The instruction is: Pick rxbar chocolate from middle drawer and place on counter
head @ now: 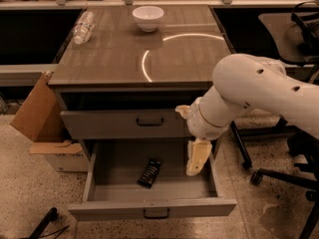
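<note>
The rxbar chocolate [150, 173], a small flat black bar, lies on the floor of the open middle drawer [149, 208], left of centre. My gripper [195, 170] hangs down from the white arm over the right side of the drawer, to the right of the bar and apart from it. The counter [114, 59] is the glossy wood-grain cabinet top with a bright curved reflection.
A white bowl [148, 18] stands at the counter's back. A clear plastic bottle [82, 27] lies at its back left. The drawer above [124, 125] is shut. A cardboard box [42, 126] sits left of the cabinet. Office chair legs [271, 171] stand at right.
</note>
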Robot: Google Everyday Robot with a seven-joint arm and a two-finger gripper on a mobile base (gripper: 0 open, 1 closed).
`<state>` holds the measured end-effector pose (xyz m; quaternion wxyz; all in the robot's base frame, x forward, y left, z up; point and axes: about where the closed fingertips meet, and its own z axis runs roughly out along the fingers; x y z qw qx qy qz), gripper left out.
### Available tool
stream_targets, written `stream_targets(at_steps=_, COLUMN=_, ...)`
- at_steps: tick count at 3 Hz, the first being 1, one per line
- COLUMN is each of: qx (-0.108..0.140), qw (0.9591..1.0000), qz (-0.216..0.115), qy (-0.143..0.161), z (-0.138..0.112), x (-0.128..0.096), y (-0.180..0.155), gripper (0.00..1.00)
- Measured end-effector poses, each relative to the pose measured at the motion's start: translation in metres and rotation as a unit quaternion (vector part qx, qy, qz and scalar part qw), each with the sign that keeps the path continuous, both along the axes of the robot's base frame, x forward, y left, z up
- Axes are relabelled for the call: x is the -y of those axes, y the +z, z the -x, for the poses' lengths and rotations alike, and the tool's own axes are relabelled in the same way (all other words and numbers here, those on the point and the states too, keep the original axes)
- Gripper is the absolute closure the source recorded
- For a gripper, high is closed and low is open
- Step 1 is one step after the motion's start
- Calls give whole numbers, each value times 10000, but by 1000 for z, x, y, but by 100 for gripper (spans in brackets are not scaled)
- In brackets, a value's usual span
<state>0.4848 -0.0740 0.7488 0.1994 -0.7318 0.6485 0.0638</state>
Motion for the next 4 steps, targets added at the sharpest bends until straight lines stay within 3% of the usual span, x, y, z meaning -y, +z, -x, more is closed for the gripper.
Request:
stream_targets(at_steps=1, qx=0, qw=10000, qz=0, qy=0, z=0, x=0, y=0, gripper=0)
stream_targets(at_steps=3, qx=-563, qw=9959, qz=-566, qy=-420, z=-1, x=0, y=-73, gripper=0)
stream_targets(at_steps=4, qx=-652, qw=9919, qz=-898, qy=-623, z=-1, x=-6, y=-108, gripper=0)
